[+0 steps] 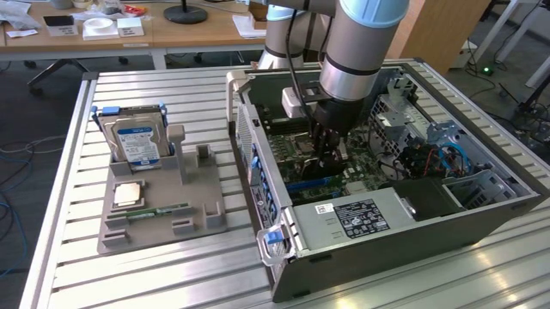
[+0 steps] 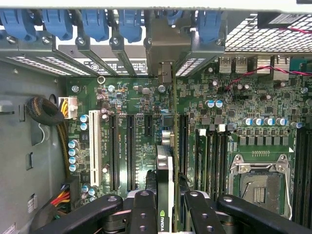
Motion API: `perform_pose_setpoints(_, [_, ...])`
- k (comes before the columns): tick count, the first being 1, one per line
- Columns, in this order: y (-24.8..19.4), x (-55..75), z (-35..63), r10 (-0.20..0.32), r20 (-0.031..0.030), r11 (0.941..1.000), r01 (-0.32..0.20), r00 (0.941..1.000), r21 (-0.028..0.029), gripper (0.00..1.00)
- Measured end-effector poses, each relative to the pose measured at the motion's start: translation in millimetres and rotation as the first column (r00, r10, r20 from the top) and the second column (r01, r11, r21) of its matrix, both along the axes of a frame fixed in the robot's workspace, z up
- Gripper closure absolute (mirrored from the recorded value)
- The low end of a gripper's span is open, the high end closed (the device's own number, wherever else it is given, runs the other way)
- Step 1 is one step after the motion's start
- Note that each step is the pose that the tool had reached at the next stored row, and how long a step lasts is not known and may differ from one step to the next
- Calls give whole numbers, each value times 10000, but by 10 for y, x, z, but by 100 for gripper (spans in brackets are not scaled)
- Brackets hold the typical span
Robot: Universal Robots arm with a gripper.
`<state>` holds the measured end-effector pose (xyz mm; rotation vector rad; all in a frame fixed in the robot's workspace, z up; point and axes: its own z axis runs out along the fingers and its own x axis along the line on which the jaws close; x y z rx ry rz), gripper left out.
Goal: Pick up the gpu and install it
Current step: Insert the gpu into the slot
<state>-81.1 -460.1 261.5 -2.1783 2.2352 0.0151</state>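
At the exterior view's left, a grey tray (image 1: 198, 222) sits on the slatted table (image 1: 172, 277). A hard drive (image 1: 138, 143) stands upright at the tray's back. In front of it lies a square chip (image 1: 129, 193), with a green memory stick (image 1: 159, 210) just below that in the frame.

In the middle of the exterior view the open case (image 1: 361, 254) lies on its side, just to the right of the tray. The arm (image 1: 361, 51) comes down from the upper edge of the frame into the case. Its gripper (image 1: 331, 151) is low over the motherboard (image 1: 297, 138).

From the wrist, the gripper (image 2: 168, 202) has its two black fingers (image 2: 144, 207) drawn in narrow, one on each face of the gpu (image 2: 165, 170). The card stands on edge between them and runs across the motherboard (image 2: 131, 97) toward the rear slot openings. Its metal bracket (image 2: 168, 46) is up against those openings, among the blue latches (image 2: 92, 22). Long black slots (image 2: 130, 151) lie beside the card. I cannot tell whether its lower edge is seated in one. The empty processor socket (image 2: 258, 180) sits apart from it on the same board.

Toward the exterior view's right, inside the case, are a labelled power supply (image 1: 352, 219) and blue cables (image 1: 451, 154).
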Motion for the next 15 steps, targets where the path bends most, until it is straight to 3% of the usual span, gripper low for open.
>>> perform_pose_setpoints(15, [3,-13,-1,11,56,10000,-11,10000,3,73])
